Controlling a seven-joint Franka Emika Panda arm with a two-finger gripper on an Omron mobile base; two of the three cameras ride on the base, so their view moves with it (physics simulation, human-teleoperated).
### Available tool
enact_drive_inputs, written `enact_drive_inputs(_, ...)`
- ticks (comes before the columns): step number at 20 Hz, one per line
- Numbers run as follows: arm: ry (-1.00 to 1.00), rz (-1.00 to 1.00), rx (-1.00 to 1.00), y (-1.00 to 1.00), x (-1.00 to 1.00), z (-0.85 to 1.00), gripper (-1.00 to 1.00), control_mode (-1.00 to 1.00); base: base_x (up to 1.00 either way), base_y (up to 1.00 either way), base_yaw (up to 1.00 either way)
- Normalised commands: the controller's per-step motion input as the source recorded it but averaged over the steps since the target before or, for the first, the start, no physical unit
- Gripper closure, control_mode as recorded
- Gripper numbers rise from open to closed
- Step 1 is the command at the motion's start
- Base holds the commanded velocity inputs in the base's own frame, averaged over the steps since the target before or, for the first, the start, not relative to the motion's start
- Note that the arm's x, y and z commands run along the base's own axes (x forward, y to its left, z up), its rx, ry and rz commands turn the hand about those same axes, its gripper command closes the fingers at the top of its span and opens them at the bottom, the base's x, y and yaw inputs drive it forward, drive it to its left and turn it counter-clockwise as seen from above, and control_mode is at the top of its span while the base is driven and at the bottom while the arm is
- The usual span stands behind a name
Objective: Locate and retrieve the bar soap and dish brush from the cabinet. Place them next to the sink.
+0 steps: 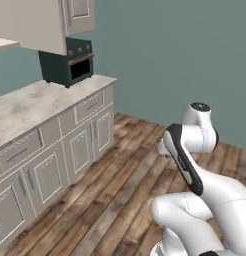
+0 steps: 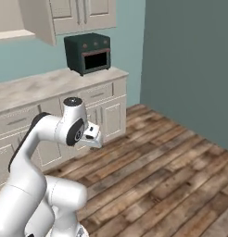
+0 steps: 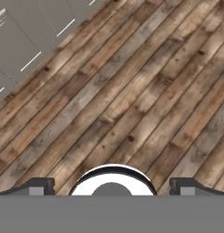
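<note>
Tool spread wide over floorboards, cabinet well apart.

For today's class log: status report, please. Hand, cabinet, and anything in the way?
Hand open, empty, pointing at wood floor. Cabinet door ajar, top left; soap and brush not sighted. Green toaster oven on counter beneath.

The cabinet is cut off by the top edge, its open door revealing part of the shelf inside. The counter runs off the left edge.
</note>
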Motion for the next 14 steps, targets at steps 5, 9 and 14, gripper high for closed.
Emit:
enact_drive_inputs(5,0.0,0.0,0.0,0.0,0.0,0.0,-1.0,1.0,0.48,-0.01,0.45)
enact_drive_inputs(9,0.0,0.0,0.0,0.0,0.0,0.0,-1.0,1.0,0.37,-0.02,0.48)
enact_drive_inputs(14,0.0,0.0,0.0,0.0,0.0,0.0,-1.0,1.0,0.37,-0.02,0.48)
